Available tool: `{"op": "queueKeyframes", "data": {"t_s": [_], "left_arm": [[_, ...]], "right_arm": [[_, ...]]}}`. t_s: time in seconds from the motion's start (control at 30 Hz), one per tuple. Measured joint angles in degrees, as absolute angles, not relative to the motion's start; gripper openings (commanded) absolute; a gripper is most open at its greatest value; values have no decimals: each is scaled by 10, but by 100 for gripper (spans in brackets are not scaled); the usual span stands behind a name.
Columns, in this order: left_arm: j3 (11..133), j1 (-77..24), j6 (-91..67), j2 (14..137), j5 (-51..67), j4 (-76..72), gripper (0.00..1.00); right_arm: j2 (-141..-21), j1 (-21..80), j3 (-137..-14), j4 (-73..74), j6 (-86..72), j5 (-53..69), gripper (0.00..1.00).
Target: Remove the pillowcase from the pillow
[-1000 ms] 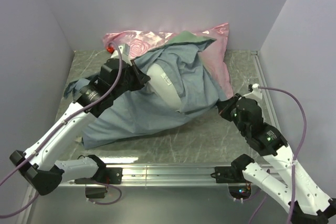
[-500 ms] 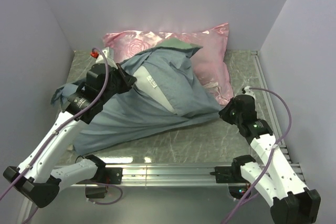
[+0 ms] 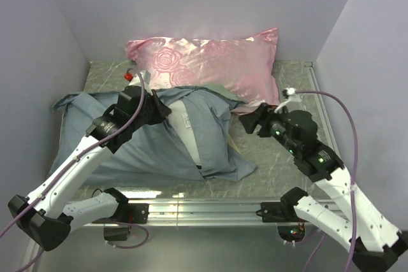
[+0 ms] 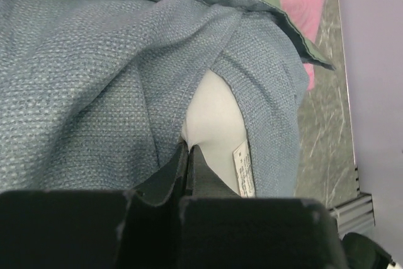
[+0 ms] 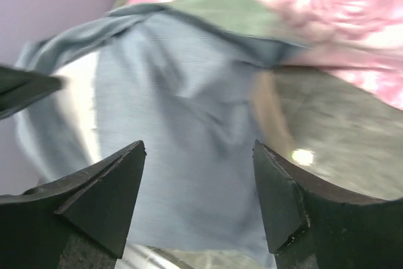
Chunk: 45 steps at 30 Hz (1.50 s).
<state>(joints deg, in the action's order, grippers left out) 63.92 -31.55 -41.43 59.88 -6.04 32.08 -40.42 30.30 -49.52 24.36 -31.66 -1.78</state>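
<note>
The pillowcase (image 3: 127, 151) lies crumpled on the table's left half with its grey-blue inside showing; a strip of its green outside peeks out at the far edge. The off-white pillow (image 3: 193, 137) shows through the case's opening, a white label on it. My left gripper (image 3: 164, 109) sits at that opening. In the left wrist view it (image 4: 187, 149) is shut on the pillowcase hem where it meets the pillow. My right gripper (image 3: 252, 124) hovers just right of the cloth, open (image 5: 198, 149) and holding nothing, with bare tabletop below it.
A shiny pink rose-patterned pillow (image 3: 210, 62) lies against the back wall, partly under the case's far edge. Walls close in on the left, right and back. A metal rail (image 3: 204, 208) runs along the near edge. Bare marbled tabletop (image 3: 274, 164) shows at front right.
My right gripper opened, let go of the pillowcase's corner and swung up and left. The cloth dropped flatter and shifted left. My left gripper stayed shut and moved slightly.
</note>
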Motion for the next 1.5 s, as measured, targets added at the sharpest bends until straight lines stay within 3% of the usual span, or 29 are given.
{"op": "queueKeyframes", "data": {"t_s": [0.3,0.4,0.5,0.53,0.63,1.0,1.23,1.5], "left_arm": [[612,-380,-428,605,-79,316,1],[604,-395,-433,605,-87,311,1],[598,-404,-438,605,-93,309,1],[594,-406,-439,603,-94,307,1],[582,-408,-443,596,-93,304,1],[566,-409,-442,552,-89,310,1],[566,-410,-435,513,-58,334,0],[572,-411,-422,478,-23,372,1]], "right_arm": [[-602,437,-516,187,-326,-53,81],[-658,441,-528,176,-329,-67,73],[-690,441,-536,166,-334,-83,51],[-695,441,-536,162,-335,-88,26],[-705,441,-542,160,-338,-102,0],[-745,411,-592,185,-351,-144,0],[-753,300,-592,192,-357,-98,0],[-820,265,-611,193,-360,-50,0]]}}
